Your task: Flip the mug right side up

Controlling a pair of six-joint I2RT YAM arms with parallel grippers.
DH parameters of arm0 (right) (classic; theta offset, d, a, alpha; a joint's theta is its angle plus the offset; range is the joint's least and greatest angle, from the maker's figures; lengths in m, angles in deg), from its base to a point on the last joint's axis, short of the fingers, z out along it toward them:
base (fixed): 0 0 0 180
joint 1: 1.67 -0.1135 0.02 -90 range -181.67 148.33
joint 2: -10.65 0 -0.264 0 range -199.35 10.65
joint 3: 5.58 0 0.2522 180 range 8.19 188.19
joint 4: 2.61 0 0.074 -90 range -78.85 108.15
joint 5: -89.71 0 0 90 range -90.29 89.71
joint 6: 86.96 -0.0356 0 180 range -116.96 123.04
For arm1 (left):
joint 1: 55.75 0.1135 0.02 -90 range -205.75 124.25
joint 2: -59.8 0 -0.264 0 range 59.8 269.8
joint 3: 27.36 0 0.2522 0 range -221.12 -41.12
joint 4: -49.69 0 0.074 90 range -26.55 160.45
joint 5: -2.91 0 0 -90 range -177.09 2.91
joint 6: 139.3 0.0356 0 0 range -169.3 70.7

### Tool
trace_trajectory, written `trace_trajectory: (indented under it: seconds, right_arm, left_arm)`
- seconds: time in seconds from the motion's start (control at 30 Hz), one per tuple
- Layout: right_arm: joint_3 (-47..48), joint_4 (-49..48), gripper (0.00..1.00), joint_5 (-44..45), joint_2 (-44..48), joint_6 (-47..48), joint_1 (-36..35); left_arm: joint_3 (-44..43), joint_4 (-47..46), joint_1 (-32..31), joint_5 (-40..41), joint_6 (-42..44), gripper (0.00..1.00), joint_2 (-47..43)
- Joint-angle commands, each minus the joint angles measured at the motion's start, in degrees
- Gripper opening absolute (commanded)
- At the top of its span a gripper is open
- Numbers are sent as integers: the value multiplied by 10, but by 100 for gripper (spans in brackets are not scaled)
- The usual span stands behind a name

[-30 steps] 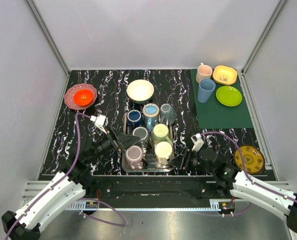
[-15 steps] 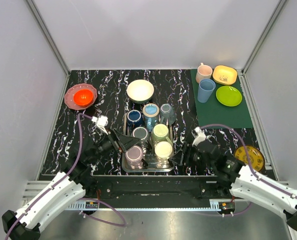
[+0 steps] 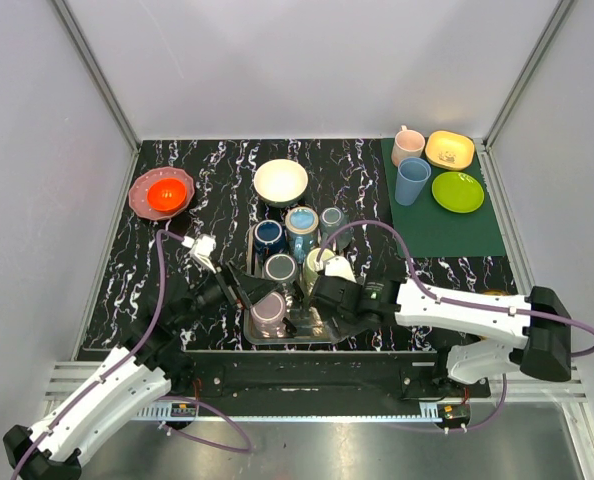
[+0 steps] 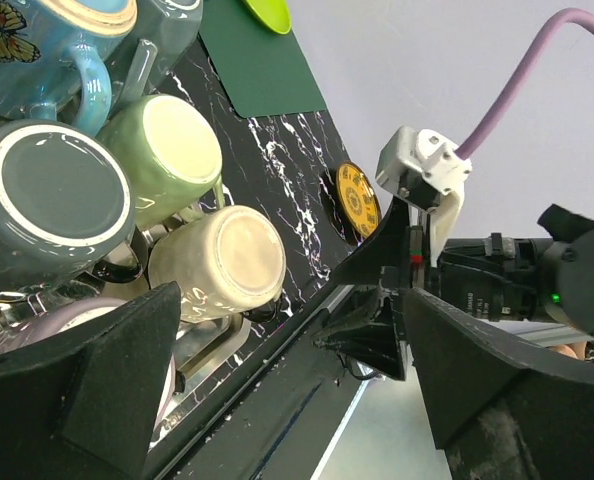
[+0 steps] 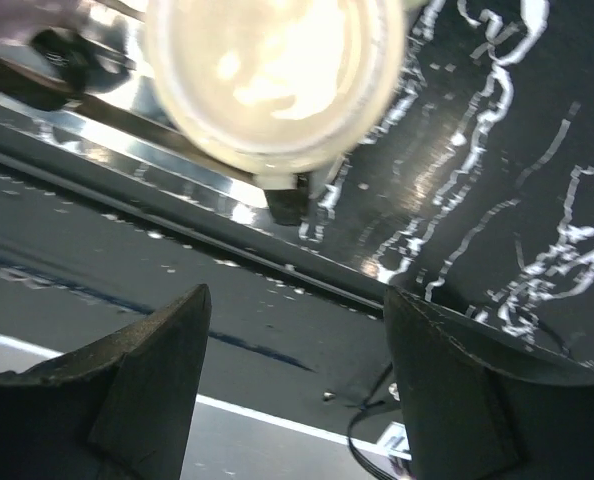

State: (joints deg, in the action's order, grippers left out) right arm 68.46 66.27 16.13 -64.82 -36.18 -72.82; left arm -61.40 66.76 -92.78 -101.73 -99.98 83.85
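Note:
A metal tray [image 3: 249, 330] holds several mugs, some bottom up. The cream mug, bottom up at the tray's front right, shows in the left wrist view [image 4: 222, 262] and fills the top of the right wrist view [image 5: 272, 75]. From above it is hidden under my right gripper [image 3: 325, 297]. That gripper is open and empty, its jaws wide apart just in front of the mug [image 5: 292, 400]. My left gripper [image 3: 260, 290] is open and empty over the tray's front left, above a lilac bottom-up mug [image 3: 269, 314]. A pale green mug [image 4: 172, 165] and a grey mug [image 4: 47, 200] also stand bottom up.
A white bowl [image 3: 280, 182] stands behind the tray. A pink plate with a red bowl [image 3: 161, 194] is at the far left. A green mat [image 3: 442, 225] holds a pink mug, a blue cup, a yellow dish and a green plate. A yellow patterned plate [image 4: 357, 200] lies right of the tray.
My right arm has swung left from the table beside the tray to over the cream mug at the tray's front right. The left arm has hardly moved.

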Motion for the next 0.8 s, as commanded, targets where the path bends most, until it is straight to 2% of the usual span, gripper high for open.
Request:
trace_trajectory:
  seconds: [0.0, 0.33, 0.6, 0.77]
  right_arm:
    - [6, 67, 74, 66, -6, 13, -2]
    - [36, 24, 72, 67, -86, 61, -1]
    - [31, -37, 71, 55, -93, 85, 12]
    - [9, -84, 65, 45, -102, 100, 34]
  left_arm:
    - [-21, 2, -1, 13, 13, 95, -10]
    - [-31, 17, -1, 14, 26, 95, -9]
    - [-24, 25, -1, 22, 27, 95, -23]
    - [-19, 25, -1, 23, 27, 95, -24]
